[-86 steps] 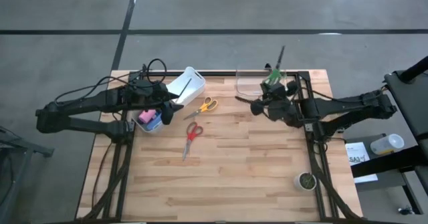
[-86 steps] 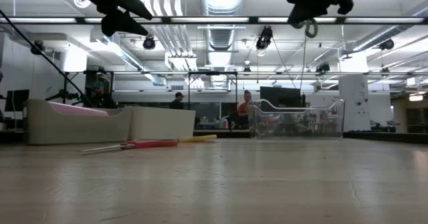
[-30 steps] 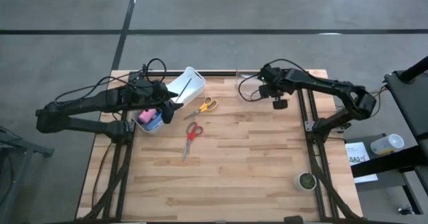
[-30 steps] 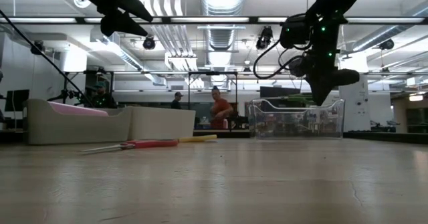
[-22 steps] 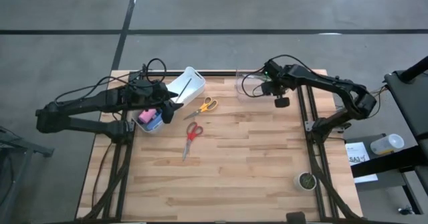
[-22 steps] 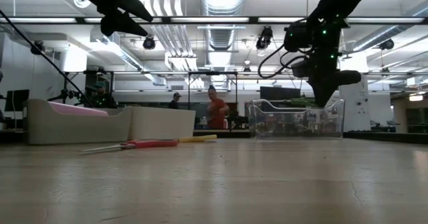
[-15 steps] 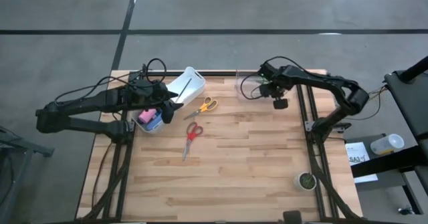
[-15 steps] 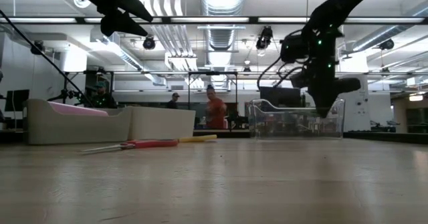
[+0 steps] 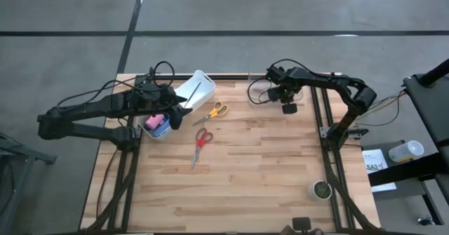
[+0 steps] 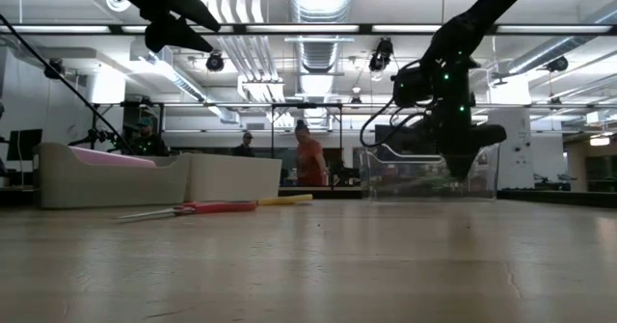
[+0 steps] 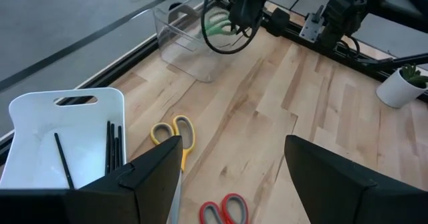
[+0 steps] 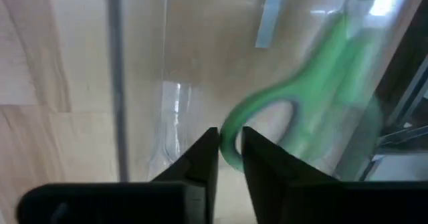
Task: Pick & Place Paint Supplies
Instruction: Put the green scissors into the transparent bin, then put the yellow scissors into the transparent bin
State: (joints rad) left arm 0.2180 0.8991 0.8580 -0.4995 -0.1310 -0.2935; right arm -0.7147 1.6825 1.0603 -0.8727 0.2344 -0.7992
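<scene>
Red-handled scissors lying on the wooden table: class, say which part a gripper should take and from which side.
Take the red-handled scissors at the narrow neck between loops and blades, coming straight down from above. They lie flat and closed on the wooden table, with bare wood on either side, leaving room to straddle the neck.

The right gripper (image 9: 279, 93) hangs over the clear plastic bin (image 9: 258, 89), pointing down, its fingers (image 12: 204, 158) pinched nearly together with the green scissors' handle between them. The left gripper (image 9: 184, 114) waits beside that bin's far-off white counterpart, fingers (image 11: 150, 174) spread wide.
</scene>
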